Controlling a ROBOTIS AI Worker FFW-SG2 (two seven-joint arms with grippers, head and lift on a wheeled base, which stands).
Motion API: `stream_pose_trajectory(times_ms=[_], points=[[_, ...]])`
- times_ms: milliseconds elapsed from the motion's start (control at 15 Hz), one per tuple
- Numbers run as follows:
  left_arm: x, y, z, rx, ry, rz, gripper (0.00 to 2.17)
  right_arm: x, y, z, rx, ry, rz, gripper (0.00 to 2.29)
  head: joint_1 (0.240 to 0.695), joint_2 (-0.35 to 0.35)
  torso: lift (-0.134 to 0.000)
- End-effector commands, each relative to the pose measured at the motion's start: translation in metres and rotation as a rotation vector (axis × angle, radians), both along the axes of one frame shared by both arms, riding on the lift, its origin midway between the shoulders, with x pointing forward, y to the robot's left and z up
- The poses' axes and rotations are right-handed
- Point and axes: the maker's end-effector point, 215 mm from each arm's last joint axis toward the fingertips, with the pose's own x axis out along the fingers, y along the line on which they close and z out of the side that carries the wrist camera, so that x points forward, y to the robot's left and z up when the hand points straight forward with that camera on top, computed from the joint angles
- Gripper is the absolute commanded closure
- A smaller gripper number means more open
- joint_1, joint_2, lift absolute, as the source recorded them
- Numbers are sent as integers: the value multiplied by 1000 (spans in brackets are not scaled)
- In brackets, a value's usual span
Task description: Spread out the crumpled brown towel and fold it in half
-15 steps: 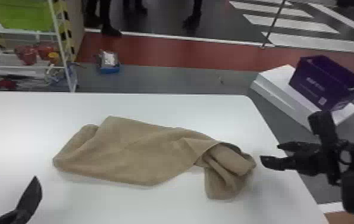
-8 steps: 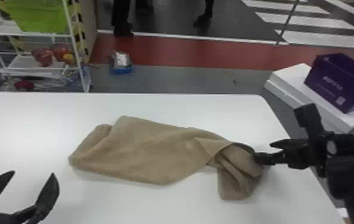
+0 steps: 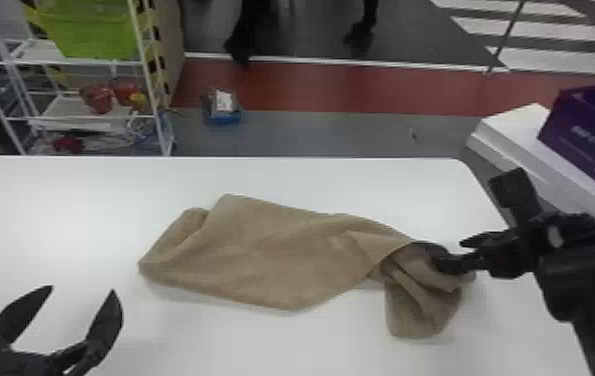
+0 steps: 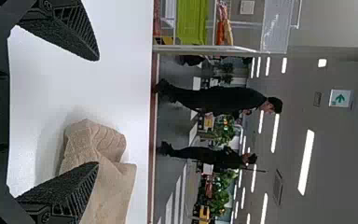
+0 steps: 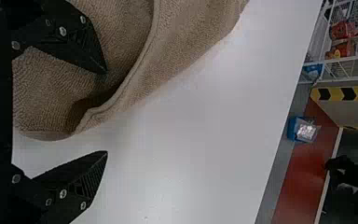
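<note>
The brown towel point(image 3: 281, 255) lies crumpled across the table, flatter at its left and bunched at its right end. My right gripper point(image 3: 448, 252) is at that bunched end, one finger over the cloth and the other just beyond its far side. In the right wrist view my right gripper point(image 5: 106, 114) stands open, the towel point(image 5: 70, 88) under one finger and bare table by the other. My left gripper point(image 3: 83, 290) is open at the near left, apart from the cloth. From the left wrist view, my left gripper point(image 4: 98, 112) has the towel point(image 4: 107, 186) beyond one finger.
The white table point(image 3: 61, 215) has its far edge behind the towel. Beyond it stand a wire shelf point(image 3: 81, 62) with a green bin point(image 3: 91, 30) at the left, and a purple box point(image 3: 586, 135) on white boxes at the right.
My right gripper has moved left from beside the table's right edge onto the towel's bunched end. The head view has shifted left, showing more of my left gripper. The towel keeps its shape.
</note>
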Motion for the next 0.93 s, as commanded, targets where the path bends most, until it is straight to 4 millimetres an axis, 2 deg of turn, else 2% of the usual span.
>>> stream_pose_trajectory(times_ms=[0, 267, 467, 667, 867], points=[[0, -1, 0, -5, 0, 2, 90, 4, -7, 5, 0, -15, -16, 350, 695, -104, -123], [0, 0, 0, -8, -1, 2, 90, 5, -25, 15, 3, -31, -42, 350, 695, -121, -123], [0, -1, 1, -8, -4, 1, 90, 1, -22, 5, -17, -7, -28, 350, 695, -134, -123], [-1, 0, 0, -6, -1, 4, 90, 2, -21, 8, 2, -15, -23, 346, 695, -132, -123], [-1, 2, 0, -6, -1, 6, 90, -1, -29, 7, -25, -7, -18, 346, 695, -128, -123]])
